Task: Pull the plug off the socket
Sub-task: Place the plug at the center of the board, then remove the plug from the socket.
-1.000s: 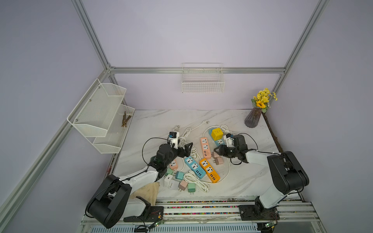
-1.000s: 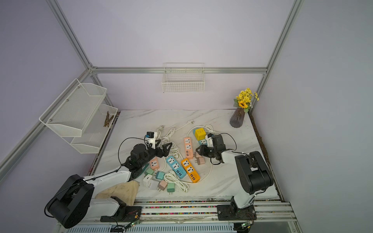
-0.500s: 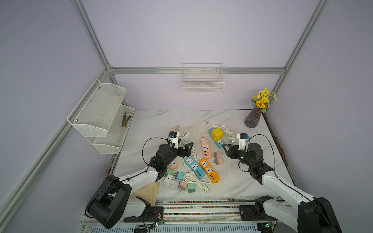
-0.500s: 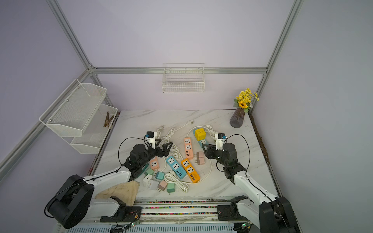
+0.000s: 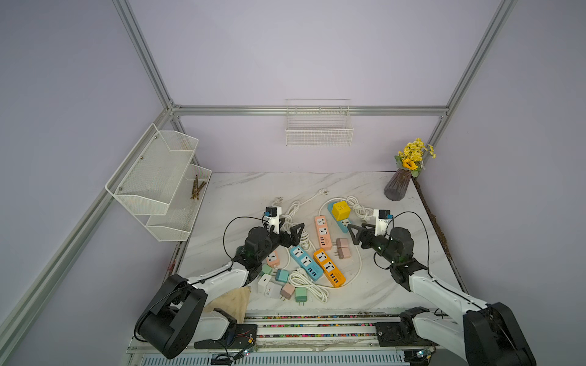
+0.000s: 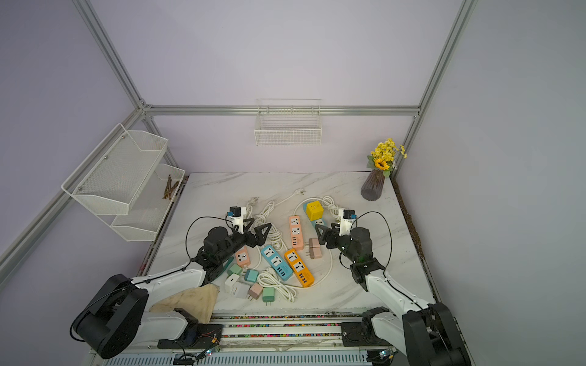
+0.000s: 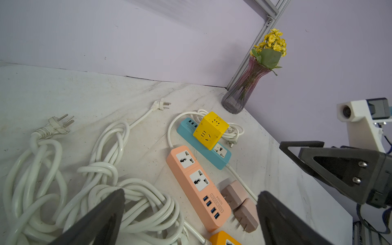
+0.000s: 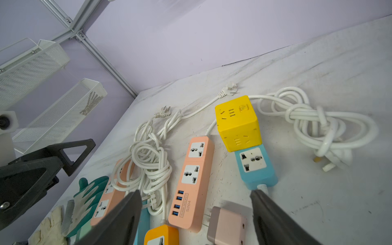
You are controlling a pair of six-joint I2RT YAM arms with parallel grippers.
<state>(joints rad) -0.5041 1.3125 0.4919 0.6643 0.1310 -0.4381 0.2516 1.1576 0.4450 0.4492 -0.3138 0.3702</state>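
Left tool [image 7: 191, 193]: fingers stood wide apart, empty, above coiled white cords [image 7: 101, 169] left of centre. Right tool [image 8: 195, 191]: fingers apart, gripping nothing, just right of two pink plugs [image 5: 342, 248]. These lay loose on the table [image 5: 253, 190], prongs bare, beside the peach socket strip [image 5: 322, 233]. Yellow cube plug [image 5: 341, 210] sat in the far blue socket strip [image 8: 255, 167].

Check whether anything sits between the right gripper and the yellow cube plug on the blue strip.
Nothing visible blocks it. The open right gripper faces the yellow cube plug; only the low free end of the blue strip, which the cube sits on, lies between them.
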